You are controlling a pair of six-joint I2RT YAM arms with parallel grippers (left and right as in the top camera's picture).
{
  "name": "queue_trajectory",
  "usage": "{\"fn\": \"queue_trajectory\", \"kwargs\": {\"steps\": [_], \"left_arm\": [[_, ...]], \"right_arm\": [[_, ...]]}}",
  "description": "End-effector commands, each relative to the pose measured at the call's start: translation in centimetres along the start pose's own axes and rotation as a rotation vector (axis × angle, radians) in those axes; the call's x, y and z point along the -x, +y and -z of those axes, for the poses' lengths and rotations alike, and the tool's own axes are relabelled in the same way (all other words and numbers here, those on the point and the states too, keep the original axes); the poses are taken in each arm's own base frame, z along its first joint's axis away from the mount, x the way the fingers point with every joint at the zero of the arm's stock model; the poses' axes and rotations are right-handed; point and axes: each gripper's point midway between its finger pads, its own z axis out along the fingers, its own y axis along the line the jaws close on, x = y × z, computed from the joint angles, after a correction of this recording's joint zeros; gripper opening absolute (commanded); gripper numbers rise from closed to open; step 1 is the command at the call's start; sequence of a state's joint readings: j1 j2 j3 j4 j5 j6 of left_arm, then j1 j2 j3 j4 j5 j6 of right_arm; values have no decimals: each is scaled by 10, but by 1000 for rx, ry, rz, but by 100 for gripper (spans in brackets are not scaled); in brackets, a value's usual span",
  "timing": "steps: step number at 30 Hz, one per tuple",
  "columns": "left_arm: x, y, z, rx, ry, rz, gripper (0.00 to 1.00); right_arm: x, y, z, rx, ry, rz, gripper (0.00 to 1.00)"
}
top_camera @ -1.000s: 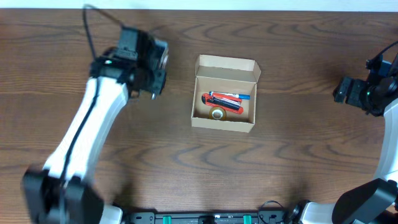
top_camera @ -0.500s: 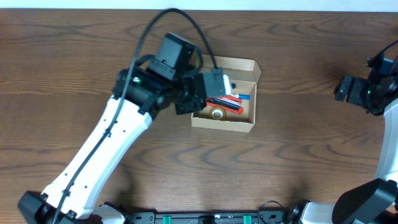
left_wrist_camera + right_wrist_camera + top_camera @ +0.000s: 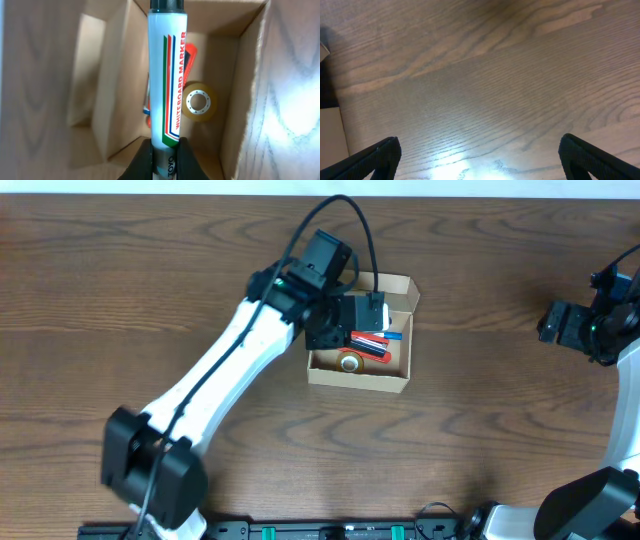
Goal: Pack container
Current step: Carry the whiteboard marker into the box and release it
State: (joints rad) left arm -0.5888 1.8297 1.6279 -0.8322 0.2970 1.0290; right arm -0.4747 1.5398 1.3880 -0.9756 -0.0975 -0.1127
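Observation:
The tan cardboard container (image 3: 394,379) sits mid-table with its flap lid open at the far side. Inside lie a red cutter (image 3: 372,351), a blue pen (image 3: 393,336) and a tape roll (image 3: 350,363). My left gripper (image 3: 362,313) hangs over the box's far left part, shut on a white whiteboard marker (image 3: 167,75). In the left wrist view the marker points into the box (image 3: 112,75), above the tape roll (image 3: 199,102) and a red item (image 3: 189,55). My right gripper (image 3: 558,326) is open and empty at the far right; its wrist view shows mostly bare wood.
The left arm (image 3: 215,380) stretches diagonally from the front left to the box. The right arm (image 3: 620,360) stands along the right edge. Dark wood table (image 3: 480,440) surrounds the box.
My left arm has swung right from the far left of the table to over the box, carrying the marker. The right arm has not moved.

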Motion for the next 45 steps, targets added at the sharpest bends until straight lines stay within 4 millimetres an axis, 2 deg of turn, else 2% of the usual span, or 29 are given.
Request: {"fn": "queue_trajectory", "kwargs": {"steps": [1,8,19,27,29,30,32,36,37,40,41,42,44,45], "left_arm": [[3,4,-10,-3,15,-19,6],[-9,-6,-46,-73,59,-8,6],[-15,-22,-87,-152,95,14,6],[-42,-34,-116,-205,192,84,6],[-43,-36,-115,-213,198,87,6],[-43,-36,-115,-211,200,94,22],[-44,-34,-114,-202,207,106,43],[-45,-32,-112,-186,219,126,52],[-44,-32,-110,-182,216,125,60],[-37,-24,-100,-149,201,117,59],[-34,-19,-94,-128,197,117,63],[-30,-14,-88,-107,189,119,65],[-18,-3,-71,-64,161,120,61],[-12,2,-62,-39,145,133,63]], "right_arm": [[-1,1,3,11,-3,4,99],[-2,3,3,21,-2,4,99],[-3,3,3,22,1,4,99],[-3,3,3,22,3,4,99],[-3,3,3,22,3,4,99],[-3,3,3,22,3,4,99],[-3,3,3,22,2,4,99],[-2,3,3,21,-1,4,99],[-2,3,3,21,-2,4,99],[-2,3,3,22,-2,4,99],[-1,3,3,22,-3,4,99],[-1,4,3,29,-7,5,99],[2,9,3,60,-19,23,99],[4,12,3,72,-26,27,99]]}}
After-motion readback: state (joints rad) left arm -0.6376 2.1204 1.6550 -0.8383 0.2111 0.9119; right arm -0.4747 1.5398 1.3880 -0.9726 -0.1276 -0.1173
